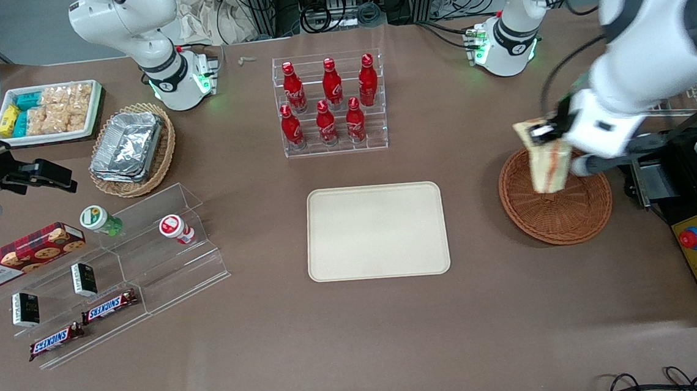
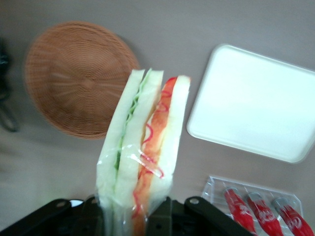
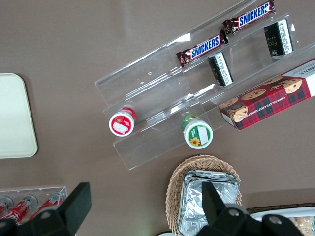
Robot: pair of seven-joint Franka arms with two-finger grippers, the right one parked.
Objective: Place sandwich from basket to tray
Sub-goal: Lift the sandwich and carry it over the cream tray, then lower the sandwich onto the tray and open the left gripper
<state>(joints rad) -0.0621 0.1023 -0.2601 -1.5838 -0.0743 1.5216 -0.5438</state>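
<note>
We see even, bright overhead light on the brown surface, with only soft, short shadows. The working arm is smeared by motion blur in the front view. In the left wrist view the basket is blurred, the tray glares nearly white, and the claw holds the sandwich, whose wrap glints.
</note>
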